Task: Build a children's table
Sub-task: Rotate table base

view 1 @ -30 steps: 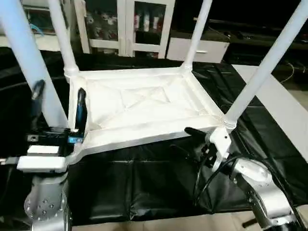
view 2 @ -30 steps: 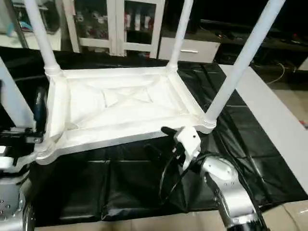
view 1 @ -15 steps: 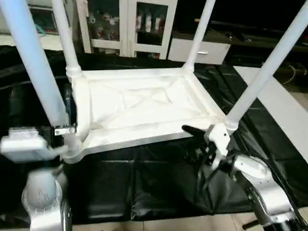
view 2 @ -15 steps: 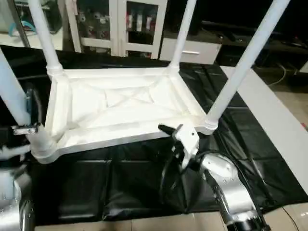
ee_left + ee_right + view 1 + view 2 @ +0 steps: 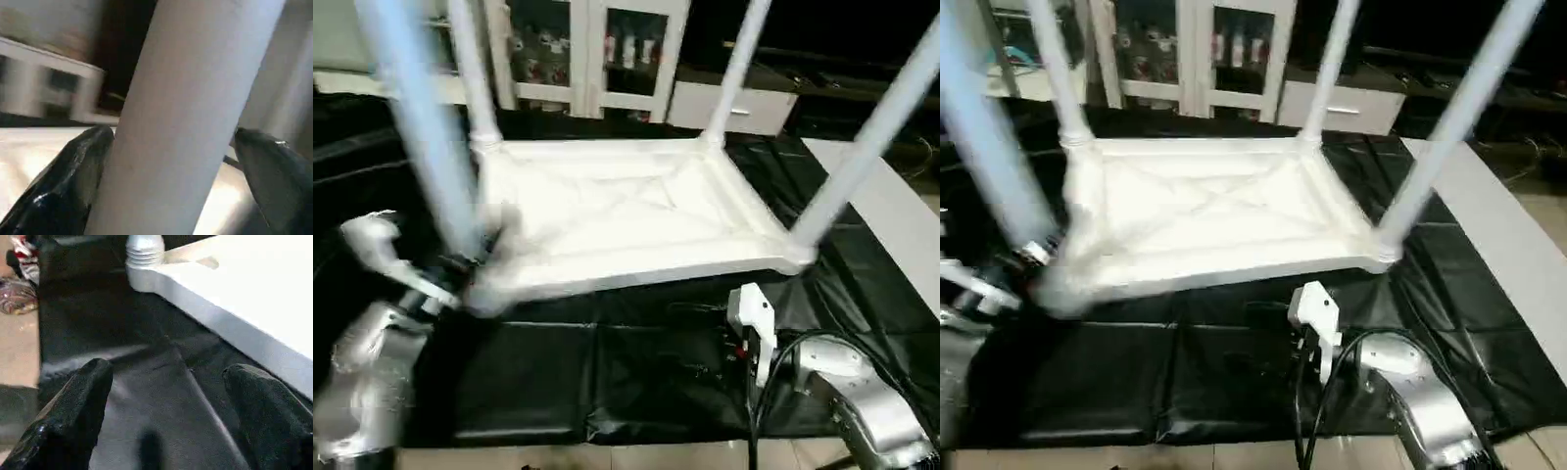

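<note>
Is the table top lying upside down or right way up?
Upside down: the table top shows its X-ribbed underside, lying on the black sheet, legs pointing upward.

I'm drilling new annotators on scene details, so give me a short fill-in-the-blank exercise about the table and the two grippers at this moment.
1. The children's table lies upside down on a ____ sheet.
2. The number of legs standing up from its corner sockets is ____.
3. The left gripper has its fingers on either side of a white ____.
4. The right gripper is open above the sheet and holds ____.

Missing words: black; four; leg; nothing
</note>
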Robot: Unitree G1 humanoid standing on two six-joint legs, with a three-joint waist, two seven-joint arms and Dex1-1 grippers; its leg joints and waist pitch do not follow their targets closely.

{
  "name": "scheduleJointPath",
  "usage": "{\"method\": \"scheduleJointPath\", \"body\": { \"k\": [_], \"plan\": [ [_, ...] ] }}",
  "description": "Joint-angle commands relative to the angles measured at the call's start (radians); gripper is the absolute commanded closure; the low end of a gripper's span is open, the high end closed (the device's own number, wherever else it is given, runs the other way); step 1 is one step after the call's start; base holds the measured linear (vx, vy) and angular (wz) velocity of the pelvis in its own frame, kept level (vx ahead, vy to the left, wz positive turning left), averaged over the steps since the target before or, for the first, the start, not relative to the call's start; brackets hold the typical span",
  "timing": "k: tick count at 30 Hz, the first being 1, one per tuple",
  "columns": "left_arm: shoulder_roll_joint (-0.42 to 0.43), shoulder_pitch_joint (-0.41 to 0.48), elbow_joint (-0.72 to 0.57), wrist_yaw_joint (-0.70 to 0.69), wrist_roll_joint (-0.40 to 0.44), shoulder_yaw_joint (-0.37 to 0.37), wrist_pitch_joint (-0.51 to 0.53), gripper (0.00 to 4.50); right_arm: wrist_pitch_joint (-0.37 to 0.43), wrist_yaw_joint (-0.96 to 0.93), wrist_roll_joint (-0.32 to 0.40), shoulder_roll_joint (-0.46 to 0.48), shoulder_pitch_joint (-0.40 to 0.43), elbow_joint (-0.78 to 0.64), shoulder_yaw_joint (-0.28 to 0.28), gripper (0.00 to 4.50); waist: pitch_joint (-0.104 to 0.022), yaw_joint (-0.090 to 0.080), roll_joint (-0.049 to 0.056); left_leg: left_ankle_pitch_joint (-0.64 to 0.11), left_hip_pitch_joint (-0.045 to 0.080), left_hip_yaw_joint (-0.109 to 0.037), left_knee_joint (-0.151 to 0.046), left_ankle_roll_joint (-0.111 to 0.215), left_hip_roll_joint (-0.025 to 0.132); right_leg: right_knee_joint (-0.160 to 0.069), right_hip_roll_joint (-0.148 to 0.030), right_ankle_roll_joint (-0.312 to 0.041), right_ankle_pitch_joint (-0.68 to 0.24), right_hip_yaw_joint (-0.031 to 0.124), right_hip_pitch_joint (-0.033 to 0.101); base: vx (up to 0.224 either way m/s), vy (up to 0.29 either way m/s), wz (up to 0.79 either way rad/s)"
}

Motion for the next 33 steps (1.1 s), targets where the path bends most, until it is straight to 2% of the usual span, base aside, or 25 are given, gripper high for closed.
{"method": "scheduleJointPath", "body": {
  "k": [1, 2, 4, 5, 7, 8, 10, 11, 13, 14, 15, 17, 18, 19, 20, 22, 23, 24, 26, 28, 29, 30, 31, 32, 33],
  "plan": [
    [0.017, -0.024, -0.034, -0.114, 0.002, -0.142, 0.091, 0.03, -0.062, -0.020, -0.043, 0.018, -0.034, 0.097, -0.001, 0.53, -0.048, -0.011, 0.033, -0.354, 0.028, -0.025, -0.094, -0.053, 0.053, -0.077, -0.050, -0.182, -0.265, 0.059, 0.012, 0.000, 0.000, 0.00],
    [0.038, -0.050, -0.035, -0.165, 0.023, -0.191, 0.129, 0.03, -0.112, -0.053, -0.068, 0.039, -0.072, 0.192, -0.001, 0.53, -0.049, -0.008, 0.036, -0.337, 0.023, -0.025, -0.095, -0.056, 0.054, -0.073, -0.052, -0.191, -0.244, 0.061, 0.019, 0.000, 0.000, 0.00],
    [0.052, -0.073, -0.026, -0.204, 0.054, -0.233, 0.136, 0.03, -0.152, -0.105, -0.097, 0.059, -0.113, 0.282, -0.003, 0.53, -0.052, -0.008, 0.032, -0.303, 0.022, -0.024, -0.094, -0.059, 0.051, -0.070, -0.052, -0.196, -0.219, 0.062, 0.023, 0.000, 0.000, 0.00],
    [0.057, -0.091, -0.013, -0.228, 0.080, -0.261, 0.130, 0.03, -0.176, -0.144, -0.118, 0.070, -0.141, 0.343, -0.005, 0.53, -0.052, -0.012, 0.029, -0.282, 0.016, -0.025, -0.094, -0.059, 0.048, -0.068, -0.054, -0.199, -0.216, 0.064, 0.027, 0.000, 0.000, 0.00],
    [0.056, -0.145, 0.033, -0.264, 0.150, -0.330, 0.102, 0.03, -0.223, -0.219, -0.147, 0.086, -0.184, 0.442, -0.022, 0.53, -0.050, -0.013, 0.025, -0.284, 0.013, -0.022, -0.092, -0.055, 0.047, -0.070, -0.055, -0.191, -0.237, 0.068, 0.031, 0.000, 0.000, 0.00],
    [0.052, -0.172, 0.058, -0.278, 0.176, -0.358, 0.083, 0.03, -0.237, -0.225, -0.143, 0.087, -0.179, 0.450, -0.038, 0.53, -0.051, -0.017, 0.028, -0.302, 0.015, -0.026, -0.092, -0.055, 0.045, -0.075, -0.056, -0.175, -0.293, 0.068, 0.032, 0.000, 0.000, 0.00],
    [0.013, -0.239, 0.129, -0.280, 0.239, -0.408, 0.028, 0.03, -0.250, -0.232, -0.131, 0.080, -0.147, 0.409, -0.071, 0.53, -0.053, -0.016, 0.029, -0.301, 0.021, -0.026, -0.089, -0.051, 0.046, -0.080, -0.056, -0.163, -0.298, 0.071, 0.030, 0.000, 0.000, 0.00],
    [-0.008, -0.267, 0.156, -0.276, 0.260, -0.426, 0.007, 0.03, -0.248, -0.226, -0.127, 0.077, -0.135, 0.384, -0.082, 0.53, -0.054, -0.014, 0.028, -0.285, 0.019, -0.026, -0.088, -0.042, 0.047, -0.078, -0.055, -0.165, -0.270, 0.073, 0.032, 0.000, 0.000, 0.00],
    [-0.058, -0.321, 0.206, -0.256, 0.298, -0.459, -0.030, 0.03, -0.246, -0.216, -0.123, 0.070, -0.120, 0.343, -0.091, 0.53, -0.058, -0.016, 0.026, -0.242, 0.007, -0.026, -0.088, -0.025, 0.047, -0.069, -0.054, -0.177, -0.212, 0.073, 0.043, 0.000, 0.000, 0.00],
    [-0.073, -0.336, 0.219, -0.250, 0.309, -0.467, -0.043, 0.03, -0.249, -0.214, -0.122, 0.068, -0.117, 0.337, -0.092, 0.53, -0.061, -0.015, 0.028, -0.220, 0.013, -0.023, -0.082, -0.015, 0.047, -0.067, -0.055, -0.191, -0.170, 0.073, 0.038, 0.000, 0.000, 0.00],
    [-0.092, -0.353, 0.231, -0.243, 0.318, -0.477, -0.052, 0.03, -0.251, -0.214, -0.120, 0.066, -0.114, 0.328, -0.093, 0.53, -0.062, -0.015, 0.027, -0.201, 0.008, -0.023, -0.082, -0.006, 0.046, -0.064, -0.055, -0.204, -0.144, 0.072, 0.044, 0.000, 0.000, 0.00],
    [-0.141, -0.384, 0.258, -0.224, 0.338, -0.498, -0.080, 0.03, -0.257, -0.220, -0.117, 0.062, -0.107, 0.317, -0.094, 0.53, -0.062, -0.020, 0.032, -0.204, 0.006, -0.022, -0.080, 0.004, 0.046, -0.065, -0.056, -0.219, -0.137, 0.071, 0.045, 0.000, 0.000, 0.00],
    [-0.157, -0.394, 0.272, -0.220, 0.346, -0.503, -0.093, 0.03, -0.266, -0.226, -0.116, 0.061, -0.107, 0.322, -0.093, 0.53, -0.062, -0.022, 0.026, -0.208, 0.003, -0.024, -0.079, 0.010, 0.047, -0.065, -0.059, -0.227, -0.146, 0.071, 0.048, 0.000, 0.000, 0.00],
    [-0.172, -0.403, 0.290, -0.207, 0.360, -0.505, -0.116, 0.03, -0.267, -0.234, -0.117, 0.062, -0.108, 0.321, -0.093, 0.53, -0.062, -0.023, 0.025, -0.209, 0.003, -0.023, -0.078, 0.014, 0.046, -0.067, -0.059, -0.227, -0.155, 0.070, 0.048, 0.000, 0.000, 0.00],
    [-0.186, -0.409, 0.309, -0.204, 0.370, -0.506, -0.135, 0.03, -0.260, -0.243, -0.119, 0.067, -0.110, 0.313, -0.096, 0.53, -0.061, -0.026, 0.030, -0.217, 0.004, -0.022, -0.077, 0.020, 0.046, -0.071, -0.059, -0.227, -0.174, 0.070, 0.046, 0.000, 0.000, 0.00],
    [-0.202, -0.410, 0.325, -0.200, 0.377, -0.502, -0.155, 0.03, -0.242, -0.256, -0.125, 0.077, -0.118, 0.300, -0.099, 0.53, -0.060, -0.030, 0.031, -0.230, 0.001, -0.024, -0.078, 0.028, 0.045, -0.075, -0.058, -0.217, -0.216, 0.069, 0.047, 0.000, 0.000, 0.00],
    [-0.212, -0.408, 0.333, -0.200, 0.377, -0.498, -0.166, 0.03, -0.226, -0.263, -0.132, 0.085, -0.126, 0.294, -0.099, 0.53, -0.059, -0.033, 0.028, -0.235, -0.001, -0.025, -0.077, 0.032, 0.045, -0.078, -0.059, -0.209, -0.243, 0.069, 0.047, 0.000, 0.000, 0.00],
    [-0.213, -0.403, 0.330, -0.203, 0.377, -0.500, -0.167, 0.03, -0.218, -0.269, -0.136, 0.091, -0.132, 0.293, -0.097, 0.53, -0.060, -0.035, 0.030, -0.233, -0.001, -0.026, -0.077, 0.034, 0.047, -0.077, -0.060, -0.206, -0.258, 0.069, 0.047, 0.000, 0.000, 0.00],
    [-0.217, -0.393, 0.327, -0.201, 0.381, -0.504, -0.175, 0.03, -0.197, -0.267, -0.142, 0.107, -0.153, 0.293, -0.080, 0.53, -0.060, -0.039, 0.034, -0.238, 0.001, -0.026, -0.078, 0.030, 0.049, -0.078, -0.058, -0.210, -0.270, 0.068, 0.042, 0.000, 0.000, 0.00],
    [-0.217, -0.393, 0.327, -0.201, 0.381, -0.504, -0.175, 0.03, -0.197, -0.267, -0.142, 0.107, -0.153, 0.293, -0.080, 0.53, -0.060, -0.042, 0.034, -0.237, 0.000, -0.026, -0.079, 0.029, 0.049, -0.077, -0.057, -0.211, -0.265, 0.068, 0.043, 0.000, 0.000, 0.00],
    [-0.226, -0.388, 0.331, -0.202, 0.382, -0.502, -0.181, 0.03, -0.191, -0.256, -0.146, 0.129, -0.181, 0.310, -0.057, 0.53, -0.059, -0.042, 0.037, -0.240, 0.002, -0.026, -0.079, 0.028, 0.050, -0.078, -0.056, -0.212, -0.263, 0.068, 0.040, 0.000, 0.000, 0.00],
    [-0.230, -0.385, 0.329, -0.206, 0.377, -0.502, -0.178, 0.03, -0.191, -0.250, -0.152, 0.146, -0.201, 0.326, -0.040, 0.53, -0.060, -0.044, 0.032, -0.237, -0.001, -0.026, -0.079, 0.028, 0.050, -0.075, -0.056, -0.215, -0.253, 0.068, 0.042, 0.000, 0.000, 0.00],
    [-0.234, -0.385, 0.333, -0.206, 0.379, -0.501, -0.184, 0.03, -0.193, -0.255, -0.165, 0.160, -0.219, 0.339, -0.028, 0.53, -0.061, -0.045, 0.037, -0.230, 0.001, -0.026, -0.080, 0.026, 0.051, -0.074, -0.057, -0.223, -0.244, 0.068, 0.039, 0.000, 0.000, 0.00],
    [-0.236, -0.386, 0.340, -0.199, 0.387, -0.499, -0.196, 0.03, -0.189, -0.266, -0.174, 0.170, -0.233, 0.347, -0.024, 0.53, -0.062, -0.047, 0.017, -0.224, -0.001, -0.023, -0.077, 0.030, 0.050, -0.074, -0.056, -0.223, -0.239, 0.067, 0.041, 0.000, 0.000, 0.00],
    [-0.235, -0.387, 0.343, -0.197, 0.390, -0.498, -0.200, 0.03, -0.186, -0.271, -0.174, 0.172, -0.237, 0.346, -0.026, 0.53, -0.061, -0.043, 0.029, -0.207, 0.000, -0.025, -0.078, 0.033, 0.050, -0.070, -0.058, -0.227, -0.225, 0.069, 0.042, 0.000, 0.000, 0.00]
  ]
}}
